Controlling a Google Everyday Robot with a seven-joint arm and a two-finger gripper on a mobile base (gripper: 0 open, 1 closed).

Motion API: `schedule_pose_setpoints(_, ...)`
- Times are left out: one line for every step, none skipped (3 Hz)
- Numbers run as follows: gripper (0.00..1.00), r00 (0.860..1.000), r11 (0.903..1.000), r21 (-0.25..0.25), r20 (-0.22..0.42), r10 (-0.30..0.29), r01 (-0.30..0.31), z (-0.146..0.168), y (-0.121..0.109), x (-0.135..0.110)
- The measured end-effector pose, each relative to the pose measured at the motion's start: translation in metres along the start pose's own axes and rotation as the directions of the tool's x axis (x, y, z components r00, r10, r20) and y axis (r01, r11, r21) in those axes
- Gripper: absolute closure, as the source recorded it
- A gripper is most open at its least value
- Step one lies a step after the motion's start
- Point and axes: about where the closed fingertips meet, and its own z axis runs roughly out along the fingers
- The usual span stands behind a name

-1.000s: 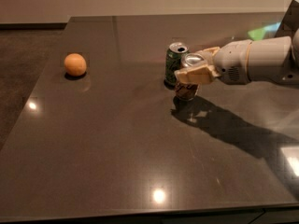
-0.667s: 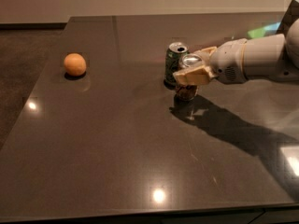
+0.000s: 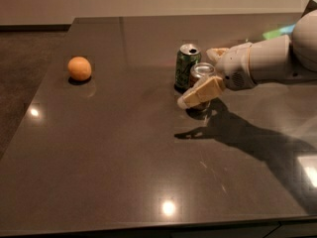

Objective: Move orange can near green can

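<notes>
Tabletop [image 3: 124,182] comes first: a dark, smooth slab, glossy enough to carry bright glints and the long shadow of my arm [image 3: 267,58]. The arm is a pale, rounded shell reaching in from the right, where the frame cuts it off.

My gripper [image 3: 197,77] sits right of the table's middle, its two tan, wedge-shaped fingers set wide around the orange can [image 3: 202,71]. The near finger [image 3: 203,90] lies across the can's front and hides most of the body. Only the silver rim, the open top and a sliver of brown side show. The far finger [image 3: 218,53] pokes out behind it. I cannot tell whether the can's base rests on the table.

Just beside it, on the left and slightly farther back, the green can [image 3: 187,66] stands upright, a cylinder with pale markings and a silver lid. I cannot tell whether the two cans touch.

Well apart to the left lies a round, matte orange fruit [image 3: 79,68].
</notes>
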Motion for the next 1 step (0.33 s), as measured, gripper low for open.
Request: schedule_pose_setpoints(0.0, 1.0, 1.0, -0.001, -0.001, -0.001, 0.001, 0.0001, 0.0001, 0.0001)
